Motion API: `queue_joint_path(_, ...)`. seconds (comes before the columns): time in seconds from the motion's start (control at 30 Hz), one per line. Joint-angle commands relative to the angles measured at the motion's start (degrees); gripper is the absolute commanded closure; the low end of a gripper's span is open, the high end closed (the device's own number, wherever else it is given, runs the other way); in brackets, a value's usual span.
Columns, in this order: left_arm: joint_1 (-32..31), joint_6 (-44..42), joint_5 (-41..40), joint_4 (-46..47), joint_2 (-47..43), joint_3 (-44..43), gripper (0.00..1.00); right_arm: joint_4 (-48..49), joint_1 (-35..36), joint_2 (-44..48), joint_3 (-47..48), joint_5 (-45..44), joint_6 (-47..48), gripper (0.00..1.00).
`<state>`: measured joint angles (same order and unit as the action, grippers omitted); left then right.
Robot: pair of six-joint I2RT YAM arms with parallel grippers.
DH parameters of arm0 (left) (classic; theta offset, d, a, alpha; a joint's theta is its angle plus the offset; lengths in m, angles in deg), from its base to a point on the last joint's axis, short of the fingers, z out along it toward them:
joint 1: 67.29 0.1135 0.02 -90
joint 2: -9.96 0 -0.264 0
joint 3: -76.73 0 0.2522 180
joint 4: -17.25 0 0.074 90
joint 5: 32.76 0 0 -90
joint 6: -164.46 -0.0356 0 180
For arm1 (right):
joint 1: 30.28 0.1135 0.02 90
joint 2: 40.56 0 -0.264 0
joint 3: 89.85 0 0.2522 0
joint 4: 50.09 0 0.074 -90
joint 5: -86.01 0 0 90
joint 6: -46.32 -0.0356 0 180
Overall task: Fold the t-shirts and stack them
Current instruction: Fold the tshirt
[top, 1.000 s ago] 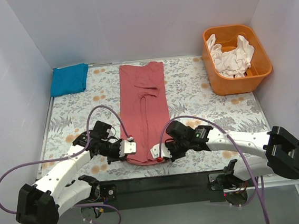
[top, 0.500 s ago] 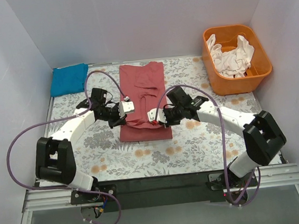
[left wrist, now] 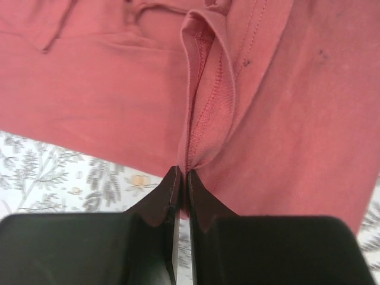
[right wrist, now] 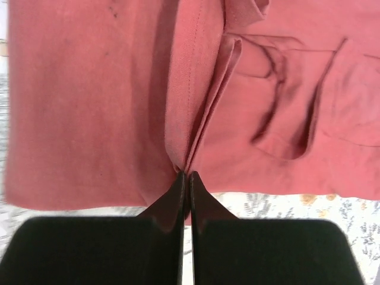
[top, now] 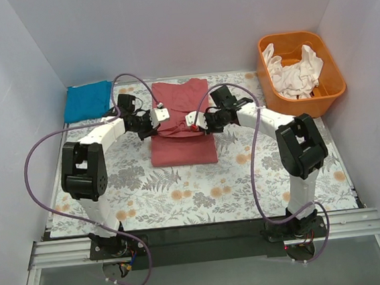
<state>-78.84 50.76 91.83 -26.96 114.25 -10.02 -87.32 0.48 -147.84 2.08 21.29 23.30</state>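
Observation:
The dusty rose-red t-shirt (top: 182, 136) lies in the middle of the table, its near part doubled back toward the far edge. My left gripper (top: 160, 115) is shut on the folded hem at the shirt's left side; in the left wrist view the cloth (left wrist: 208, 107) bunches into the closed fingertips (left wrist: 183, 176). At the shirt's right side my right gripper (top: 192, 120) is shut on the same hem, and the fabric (right wrist: 196, 119) pinches between its tips (right wrist: 185, 176). The bright blue t-shirt (top: 87, 100) lies folded at the far left corner.
An orange tub (top: 301, 74) holding white cloth (top: 295, 70) stands at the far right. The floral tablecloth (top: 201, 188) covers the table. White walls close in the left, back and right sides.
Both grippers have carried the shirt's near hem from the table's front edge toward the far side, folding the long red strip over itself. The arms now stretch far forward.

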Motion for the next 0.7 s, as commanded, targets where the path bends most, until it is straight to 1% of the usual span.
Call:
queue_joint_path(0.0,0.9,-1.1,-1.2,3.2,2.7,-5.0,1.0,1.0,-1.5,-3.4,6.4,2.0,3.1,0.99)
queue_joint_path(0.23,1.4,-0.4,-2.3,4.4,10.3,-12.4,1.0,1.1,-4.0,-10.7,13.9,1.4,4.8,0.99)
queue_joint_path(0.47,1.7,-0.4,-3.4,4.8,14.4,-16.0,1.0,1.0,-4.2,-13.5,16.5,1.7,5.4,0.99)
queue_joint_path(0.5,1.7,-0.3,-4.1,4.8,14.8,-16.2,1.0,1.0,-4.2,-13.7,16.7,1.5,5.1,0.96)
queue_joint_path(0.53,1.6,-0.1,-4.4,4.9,14.8,-16.5,0.97,1.0,-4.3,-14.1,16.9,1.2,4.7,0.88)
queue_joint_path(0.57,1.7,0.4,-4.7,5.1,14.8,-16.7,0.92,1.0,-4.2,-14.2,17.7,1.0,4.2,0.74)
queue_joint_path(0.63,1.7,2.8,-5.4,5.1,14.6,-17.7,0.83,1.1,-4.3,-14.2,18.4,0.0,2.7,0.61)
queue_joint_path(0.67,1.9,3.8,-5.7,5.1,14.5,-18.1,0.78,1.3,-4.3,-14.1,19.4,-0.2,2.2,0.51)
